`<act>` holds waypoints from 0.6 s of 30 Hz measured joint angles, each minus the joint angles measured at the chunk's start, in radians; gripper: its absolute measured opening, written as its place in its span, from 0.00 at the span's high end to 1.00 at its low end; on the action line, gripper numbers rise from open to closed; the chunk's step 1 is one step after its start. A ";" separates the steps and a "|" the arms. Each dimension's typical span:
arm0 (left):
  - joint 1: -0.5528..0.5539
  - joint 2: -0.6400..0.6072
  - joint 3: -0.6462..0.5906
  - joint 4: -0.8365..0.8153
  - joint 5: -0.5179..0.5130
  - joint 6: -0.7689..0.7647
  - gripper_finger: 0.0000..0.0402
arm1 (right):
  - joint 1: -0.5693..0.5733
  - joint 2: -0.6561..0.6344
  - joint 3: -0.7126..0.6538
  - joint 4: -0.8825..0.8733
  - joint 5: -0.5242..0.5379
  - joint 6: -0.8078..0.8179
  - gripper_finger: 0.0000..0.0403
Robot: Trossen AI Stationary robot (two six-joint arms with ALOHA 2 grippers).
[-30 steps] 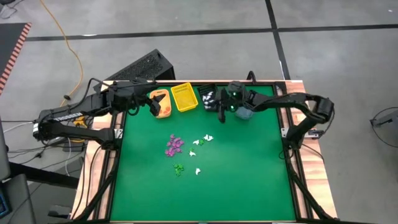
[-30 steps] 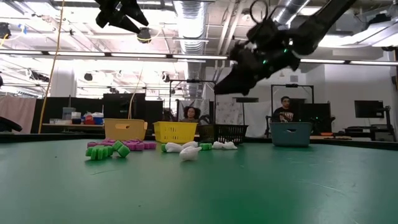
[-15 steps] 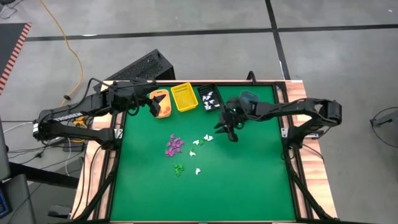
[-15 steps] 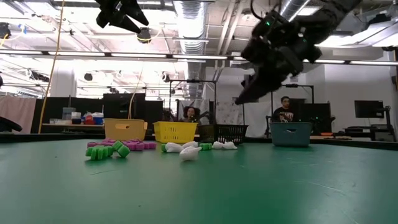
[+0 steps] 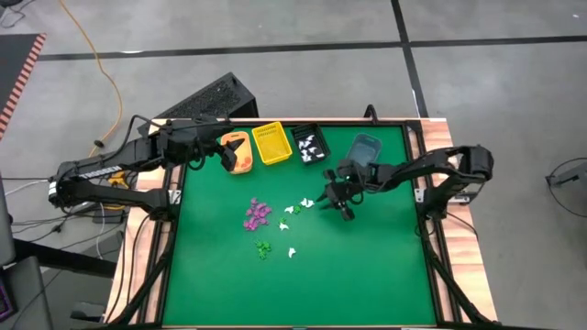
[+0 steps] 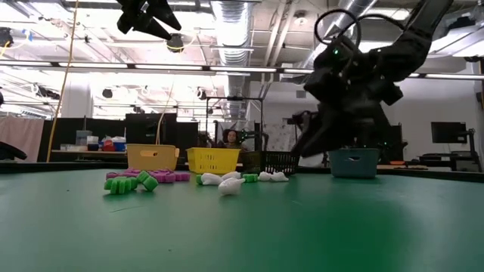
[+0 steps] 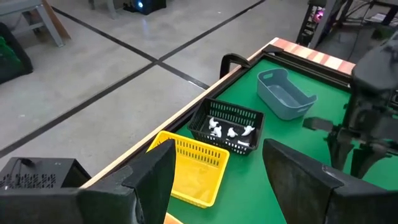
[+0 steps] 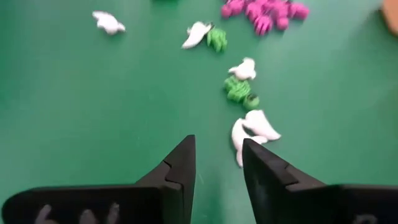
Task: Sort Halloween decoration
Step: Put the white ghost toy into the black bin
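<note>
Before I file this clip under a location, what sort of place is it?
Probably a robotics lab or workshop in an industrial hall: the low view shows exposed ceiling ducts and strip lights above desks with monitors, and the high view shows a bare concrete floor around the green table.

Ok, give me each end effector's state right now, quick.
Left end effector: open, empty, over the orange bin.
Right end effector: open, empty, just short of two white trinkets.

Overhead looks straight down; low looks level across the table [image 5: 367, 257]; wrist cameras sit close, both seeing it
</note>
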 joint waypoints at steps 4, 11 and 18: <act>0.000 0.000 0.000 0.000 -0.001 -0.006 0.42 | 0.017 0.058 0.014 0.028 0.053 0.017 0.59; 0.000 0.000 0.000 -0.005 -0.001 -0.009 0.42 | 0.012 0.081 0.057 0.033 0.162 0.049 0.42; 0.000 0.000 0.000 -0.010 -0.020 -0.005 0.42 | 0.033 0.096 0.060 0.037 0.102 -0.016 0.38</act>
